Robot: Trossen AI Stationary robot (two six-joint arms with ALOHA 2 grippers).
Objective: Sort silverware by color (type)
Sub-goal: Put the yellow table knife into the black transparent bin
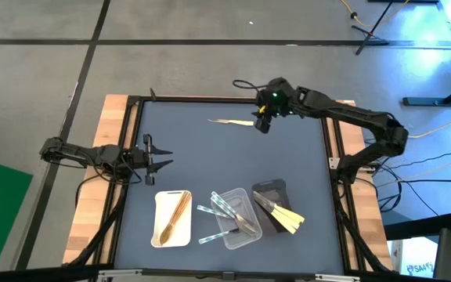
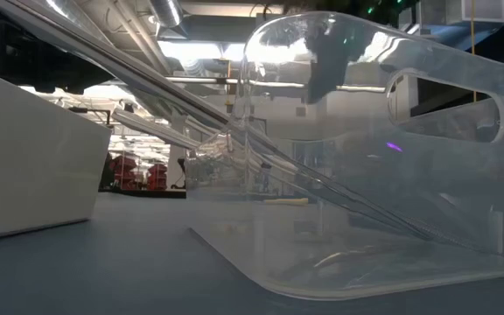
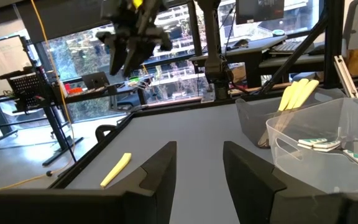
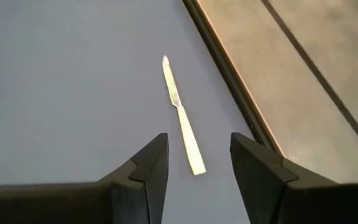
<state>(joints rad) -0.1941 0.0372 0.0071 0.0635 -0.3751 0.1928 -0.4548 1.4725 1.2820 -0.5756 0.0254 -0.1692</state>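
A pale cream knife [image 1: 229, 121] lies flat and alone on the grey mat near the table's far edge; it also shows in the right wrist view [image 4: 180, 115] and the left wrist view [image 3: 115, 169]. My right gripper [image 1: 261, 121] [image 4: 197, 163] hangs open just beyond the knife's handle end, above the mat, touching nothing. My left gripper [image 1: 156, 157] [image 3: 199, 163] waits open at the table's left side. Brown wooden utensils [image 1: 177, 215] lie in the white tray [image 1: 160, 235]. Teal-and-white-handled utensils [image 1: 224, 207] lie in the clear tray [image 1: 241, 237]. Cream utensils [image 1: 286, 219] stick out of the black tray [image 1: 271, 188].
The three trays stand in a row near the table's near edge; some teal-and-white handles stick out over the clear tray's left rim. In the low view the clear tray [image 2: 366, 175] and white tray [image 2: 24, 157] fill the foreground. A dark frame rail [image 4: 229, 74] runs close beside the knife.
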